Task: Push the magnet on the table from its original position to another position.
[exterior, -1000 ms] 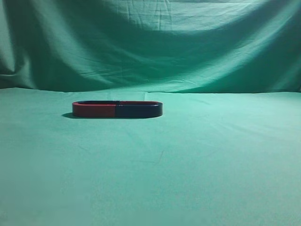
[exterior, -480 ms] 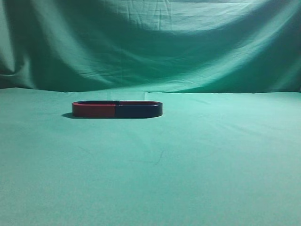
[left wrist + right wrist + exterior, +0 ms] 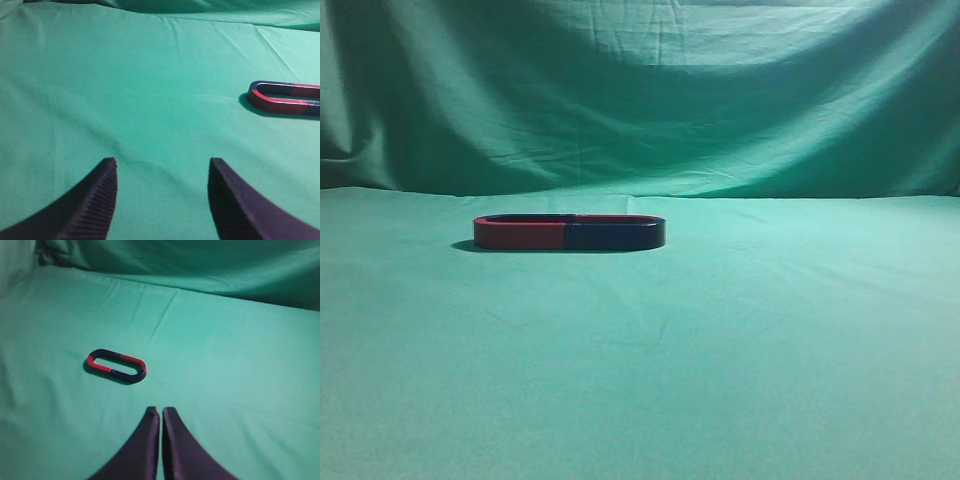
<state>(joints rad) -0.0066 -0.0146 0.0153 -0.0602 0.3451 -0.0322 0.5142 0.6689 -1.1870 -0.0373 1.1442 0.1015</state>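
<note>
The left hand (image 3: 161,200) hovers partly open and empty, the ring magnet (image 3: 285,98) at its two o'clock on the green counter (image 3: 740,350). The right hand (image 3: 160,445), pinched closed and empty, should probably come in low and nudge the magnet's flank at eleven o'clock.

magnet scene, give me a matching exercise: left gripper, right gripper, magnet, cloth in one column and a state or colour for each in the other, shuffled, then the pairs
Column 1:
1. left gripper
2. right gripper
3. magnet
4. cloth

Column 2:
A. green, covering the table
B. jaws pressed together, empty
C. red and blue, lying flat, untouched
D. jaws spread apart, empty

Pairs: 1-D, 2-B, 3-C, 4-A
</note>
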